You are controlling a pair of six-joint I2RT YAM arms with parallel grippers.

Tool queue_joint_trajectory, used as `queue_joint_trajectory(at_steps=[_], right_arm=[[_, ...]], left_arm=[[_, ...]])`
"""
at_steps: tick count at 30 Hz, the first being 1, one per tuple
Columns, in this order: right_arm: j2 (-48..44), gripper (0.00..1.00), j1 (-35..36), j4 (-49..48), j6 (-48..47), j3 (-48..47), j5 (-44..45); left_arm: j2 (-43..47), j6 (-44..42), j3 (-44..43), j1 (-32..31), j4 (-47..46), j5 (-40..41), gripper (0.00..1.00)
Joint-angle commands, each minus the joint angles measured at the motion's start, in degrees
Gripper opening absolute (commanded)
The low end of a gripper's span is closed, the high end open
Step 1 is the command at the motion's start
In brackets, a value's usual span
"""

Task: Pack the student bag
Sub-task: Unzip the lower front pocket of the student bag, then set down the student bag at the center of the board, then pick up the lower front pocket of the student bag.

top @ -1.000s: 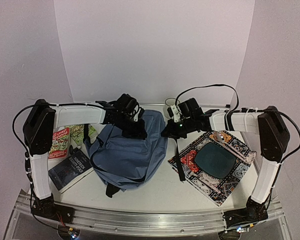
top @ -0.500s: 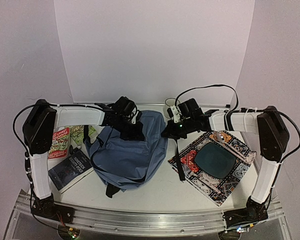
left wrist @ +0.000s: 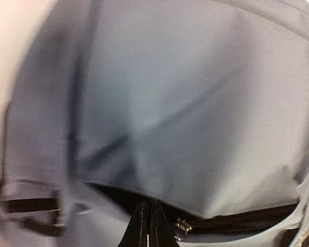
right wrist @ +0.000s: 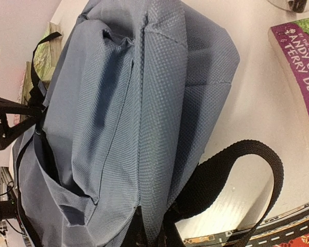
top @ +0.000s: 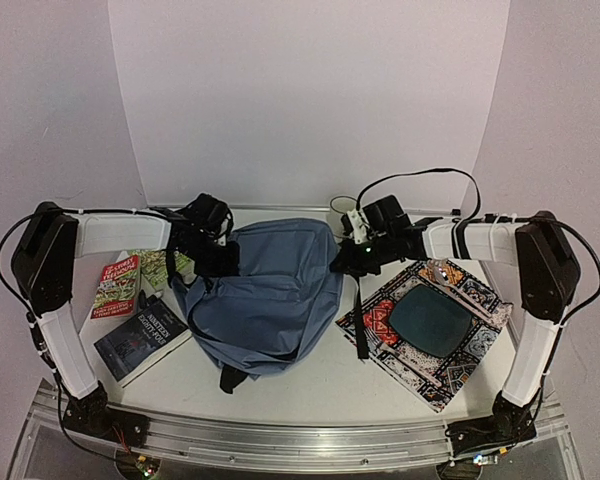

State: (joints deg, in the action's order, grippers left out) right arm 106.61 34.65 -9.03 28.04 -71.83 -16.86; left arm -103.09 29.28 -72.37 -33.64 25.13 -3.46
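The student bag (top: 270, 300), a slate-blue backpack, lies in the middle of the table. My left gripper (top: 220, 262) is at its upper left edge. In the left wrist view the left gripper (left wrist: 148, 221) is shut at the zipper line, on the pull beside the metal slider (left wrist: 181, 226). A dark gap of open zipper runs along under the blue fabric (left wrist: 195, 118). My right gripper (top: 348, 262) is at the bag's upper right corner. In the right wrist view the right gripper (right wrist: 159, 236) is shut on a fold of the student bag (right wrist: 118, 103) next to a black strap (right wrist: 232, 170).
Left of the bag lie a red book (top: 118, 285), a green one (top: 165, 265) and a dark book (top: 140, 335). A patterned cloth mat (top: 460, 370) with a dark teal patch lies at the right. A purple book (right wrist: 301, 67) lies right of the bag. A black strap (top: 360, 320) trails between bag and mat.
My left gripper has shut and swung left along the bag's top edge, drawing the zipper pull to the left. The right arm has stayed where it was.
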Motion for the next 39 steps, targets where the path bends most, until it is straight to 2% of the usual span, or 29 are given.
queue_joint_trajectory(at_steps=[1,5,11,15,17,21,23,25,27,30,34,39], right_arm=[[-4.04,0.0,-3.56,0.79,-2.38,0.53,1.87],[-3.28,0.0,-4.47,1.37,-3.5,-0.14,1.71],[-1.04,0.0,-4.57,2.62,-4.73,-1.77,3.29],[0.02,0.0,-5.93,3.99,-5.63,-3.0,4.6],[0.72,0.0,-6.25,4.67,-6.31,-4.11,4.45],[2.18,0.01,-6.06,6.01,-8.19,-6.45,0.48],[1.98,0.09,-5.55,6.05,-9.14,-6.94,-0.71],[1.0,0.21,-4.77,6.57,-10.56,-7.32,-0.74],[-0.51,0.37,-3.56,6.79,-11.92,-7.5,0.58],[-2.75,0.54,-1.18,7.56,-14.38,-7.88,3.76],[-3.82,0.62,3.11,8.25,-19.57,-9.64,7.66],[1.01,0.69,9.14,8.94,-27.23,-15.47,13.6]], left_arm=[[5.51,-3.54,4.26,4.18,5.84,13.26,0.0],[6.46,-3.35,7.74,6.02,9.66,21.13,0.0],[6.98,-2.97,11.38,6.02,11.49,24.31,0.0],[7.23,-2.55,10.89,6.19,12.18,29.0,0.0],[6.45,-3.25,9.15,6.22,12.37,27.33,0.0],[8.14,-3.83,7.53,4.74,8.16,15.2,0.0],[9.52,-3.06,7.94,3.44,5.61,9.34,0.0],[10.55,-1.12,8.52,3.02,2.85,4.42,0.0],[11.5,1.18,9.63,2.89,0.28,-1.21,0.0],[12.19,3.61,10.99,2.57,-3.0,-5.49,0.0],[11.79,3.88,11.03,2.01,-3.79,-6.15,0.0],[12.23,3.46,11.83,2.0,-3.82,-5.03,0.0]])
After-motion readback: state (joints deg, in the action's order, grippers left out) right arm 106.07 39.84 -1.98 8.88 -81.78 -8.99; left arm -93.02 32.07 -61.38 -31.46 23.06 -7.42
